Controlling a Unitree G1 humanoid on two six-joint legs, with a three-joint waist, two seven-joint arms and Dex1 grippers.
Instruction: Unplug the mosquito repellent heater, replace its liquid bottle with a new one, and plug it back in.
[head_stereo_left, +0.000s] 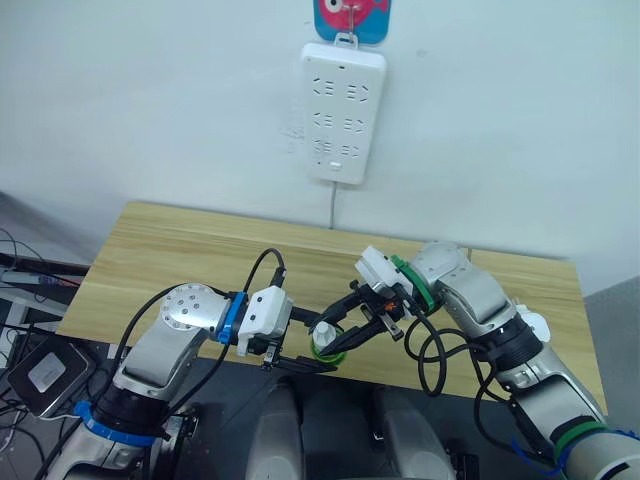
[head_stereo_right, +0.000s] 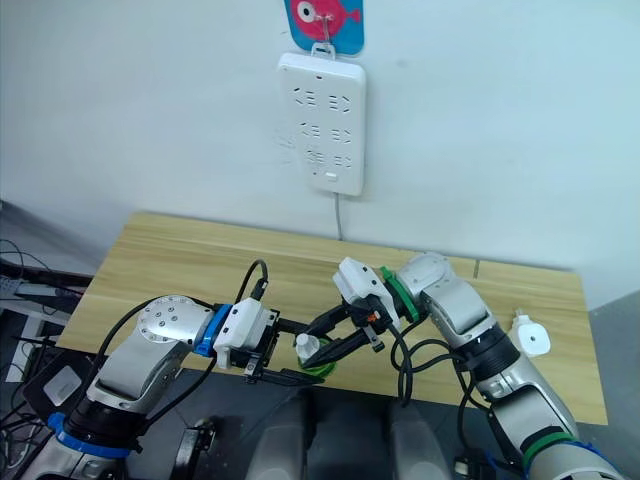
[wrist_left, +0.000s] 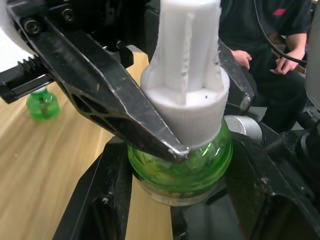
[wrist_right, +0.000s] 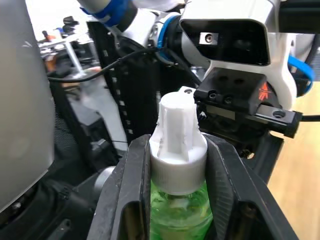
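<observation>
Both grippers, left (head_stereo_left: 300, 362) and right (head_stereo_left: 345, 325), clamp green bottle (head_stereo_left: 328, 345). You hold body steady, twist white cap (wrist_right: 177, 150) squarely, no squeezing.

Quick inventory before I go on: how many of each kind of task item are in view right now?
green liquid bottle: 2, counting the second one on the table
mosquito repellent heater: 1
power strip: 1
Total: 4
</observation>
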